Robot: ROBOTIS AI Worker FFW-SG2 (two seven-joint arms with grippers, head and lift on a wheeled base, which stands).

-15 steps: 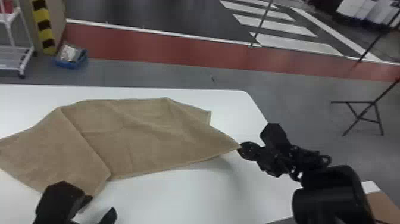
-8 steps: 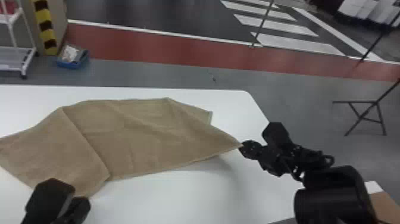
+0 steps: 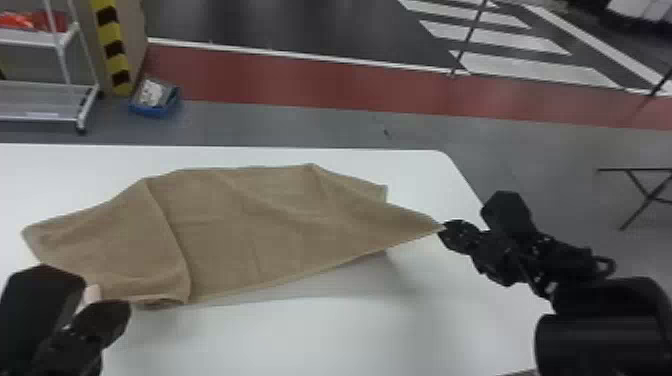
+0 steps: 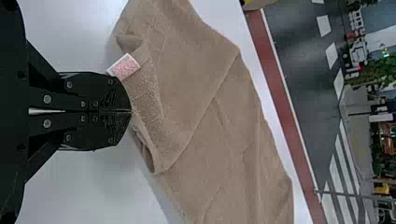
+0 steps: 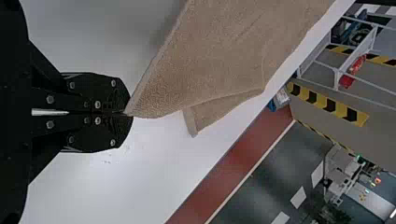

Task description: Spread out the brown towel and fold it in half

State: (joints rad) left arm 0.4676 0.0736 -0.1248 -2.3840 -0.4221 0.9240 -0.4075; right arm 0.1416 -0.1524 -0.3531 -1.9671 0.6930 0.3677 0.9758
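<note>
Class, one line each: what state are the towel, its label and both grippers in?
Brown towel: partly spread, left part folded over, right corner raised.
Label: jutting from the towel's edge.
Left gripper: shut on the towel's near edge.
Right gripper: shut on the raised corner.

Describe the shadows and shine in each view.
Head view: soft shadow on the white table, beneath the towel's raised edge near the right tool; left wrist view: faint shading on the table beside the towel, bright shine on a metal strip in the left tool; right wrist view: darker shadow along the towel's edge, similar metallic shine.
</note>
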